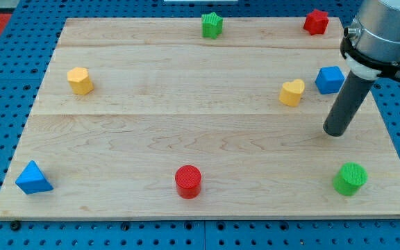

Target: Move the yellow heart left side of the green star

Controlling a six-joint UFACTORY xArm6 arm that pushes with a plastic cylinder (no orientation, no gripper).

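The yellow heart (292, 92) lies on the wooden board at the view's right, just left of a blue cube (330, 80). The green star (212, 25) sits at the board's top edge, near the middle. My tip (335, 132) rests on the board below and to the right of the yellow heart, a short gap away, and below the blue cube. It touches no block.
A red block (316, 21) sits at the top right. A yellow hexagon (80, 80) is at the left. A blue triangle (33, 178) is at the bottom left, a red cylinder (187, 181) at the bottom middle, a green cylinder (351, 178) at the bottom right.
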